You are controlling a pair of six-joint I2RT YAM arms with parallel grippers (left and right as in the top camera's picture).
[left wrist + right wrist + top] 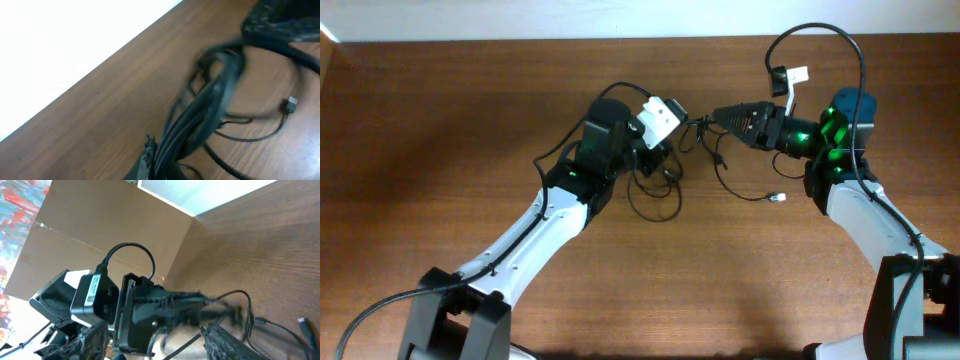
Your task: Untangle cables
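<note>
Currently, the left fingers (148,157) are together, clamped on a bundle of the cables (210,102). In the overhead view, the bundle sits just off the centre of the table (470,120), toward 12 o'clock. One slack loop lies on the wood at the bundle's 6 o'clock. The right fingers (225,340) stand apart at the bundle's 3 o'clock side, with blurred cords crossing the gap between them. One cord runs toward 4 o'clock and ends in a small plug (777,197) lying on the table.
</note>
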